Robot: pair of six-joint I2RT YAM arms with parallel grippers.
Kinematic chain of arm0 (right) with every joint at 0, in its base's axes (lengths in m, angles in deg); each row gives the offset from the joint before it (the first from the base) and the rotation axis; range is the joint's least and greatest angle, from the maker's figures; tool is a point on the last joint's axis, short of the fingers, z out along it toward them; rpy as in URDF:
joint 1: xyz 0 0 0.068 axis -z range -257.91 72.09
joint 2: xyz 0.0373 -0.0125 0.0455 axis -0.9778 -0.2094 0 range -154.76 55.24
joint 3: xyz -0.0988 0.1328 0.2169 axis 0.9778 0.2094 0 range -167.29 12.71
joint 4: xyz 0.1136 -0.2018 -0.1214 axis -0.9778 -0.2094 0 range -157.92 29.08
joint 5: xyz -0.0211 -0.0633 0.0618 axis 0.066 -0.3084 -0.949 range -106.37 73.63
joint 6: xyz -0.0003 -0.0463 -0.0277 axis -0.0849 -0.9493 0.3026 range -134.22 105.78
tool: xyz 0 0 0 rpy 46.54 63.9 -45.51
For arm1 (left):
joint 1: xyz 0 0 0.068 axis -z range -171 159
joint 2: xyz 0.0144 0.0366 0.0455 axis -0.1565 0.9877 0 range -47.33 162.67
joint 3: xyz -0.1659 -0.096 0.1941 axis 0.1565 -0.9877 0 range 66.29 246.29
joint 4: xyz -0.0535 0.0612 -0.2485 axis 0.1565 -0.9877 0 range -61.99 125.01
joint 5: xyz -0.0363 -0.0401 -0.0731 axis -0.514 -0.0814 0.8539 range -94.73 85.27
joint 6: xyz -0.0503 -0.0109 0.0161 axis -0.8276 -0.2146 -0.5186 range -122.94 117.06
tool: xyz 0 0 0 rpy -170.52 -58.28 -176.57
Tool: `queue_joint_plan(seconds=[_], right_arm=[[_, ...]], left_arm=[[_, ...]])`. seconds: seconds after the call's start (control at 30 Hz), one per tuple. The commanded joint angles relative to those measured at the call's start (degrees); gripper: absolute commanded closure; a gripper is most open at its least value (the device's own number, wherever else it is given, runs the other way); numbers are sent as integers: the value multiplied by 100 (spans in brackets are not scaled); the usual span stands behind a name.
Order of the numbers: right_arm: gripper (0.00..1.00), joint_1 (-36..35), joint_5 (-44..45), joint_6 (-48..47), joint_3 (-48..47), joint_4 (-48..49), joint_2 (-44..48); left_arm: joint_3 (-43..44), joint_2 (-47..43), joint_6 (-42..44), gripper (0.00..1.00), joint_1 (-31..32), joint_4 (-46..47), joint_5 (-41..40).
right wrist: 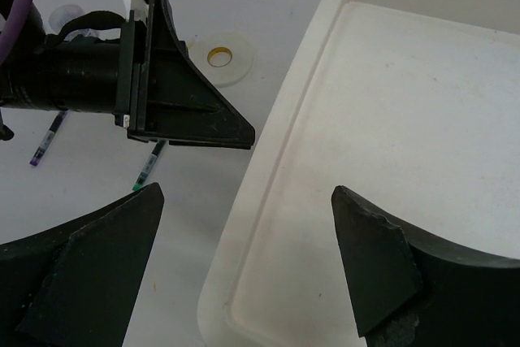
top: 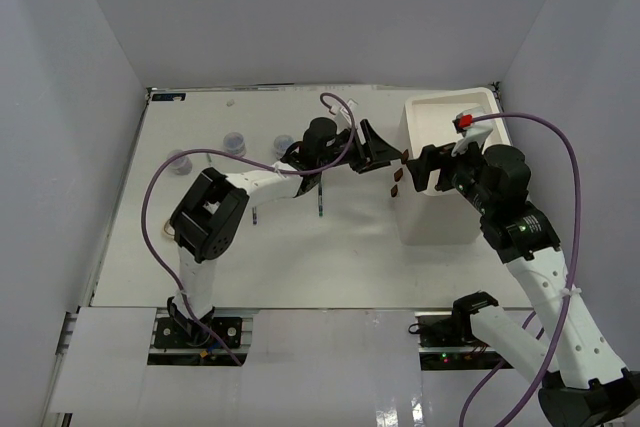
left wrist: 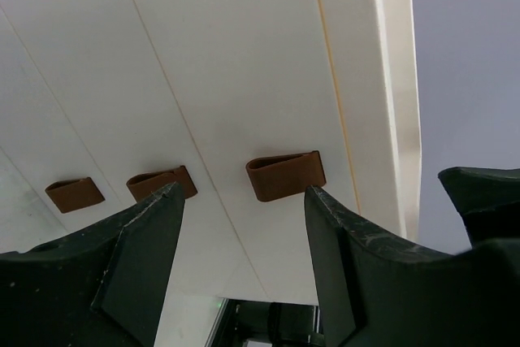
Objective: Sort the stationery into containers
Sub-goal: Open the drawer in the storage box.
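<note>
The left end effector [left wrist: 240,201] stood part-open astride the top brown handle [left wrist: 284,176] of the white organiser [top: 440,222], far right on the counter [top: 300,257]. That small stiff loop looked the place to pinch (the light plastic box might slide). The right end effector [right wrist: 245,193] gaped wide above the tray [right wrist: 406,119].

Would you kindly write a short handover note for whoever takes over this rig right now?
Left pincer: open, straddling one brown drawer handle of the white organiser, not closed on it.
Right pincer: open, empty, above the rim of the organiser's tray.
Things: three jars, pens and tape ring lie on the table.
Done: nothing sorted; the visible tray is bare.
To do: open a drawer, then load everything.
</note>
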Motion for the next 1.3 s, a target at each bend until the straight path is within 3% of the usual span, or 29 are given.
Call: queue_joint_plan(seconds=[0.0,0.57,0.77,1.1,1.23,1.27], right_arm=[[9,-21,-37,11,-265,57,-18],[9,-20,-55,73,-221,39,-142],[9,-29,-81,73,-160,39,-142],[9,-29,-125,108,-133,39,-124],[8,-29,-99,134,-98,39,-133],[8,-21,-90,152,-89,39,-124]], left_arm=[[246,-22,-19,29,27,432,145],[492,268,16,31,150,661,427],[510,286,-45,36,159,933,479],[413,303,-256,58,151,1434,576],[352,268,-292,77,151,1461,602],[308,242,-300,88,150,1461,594]])
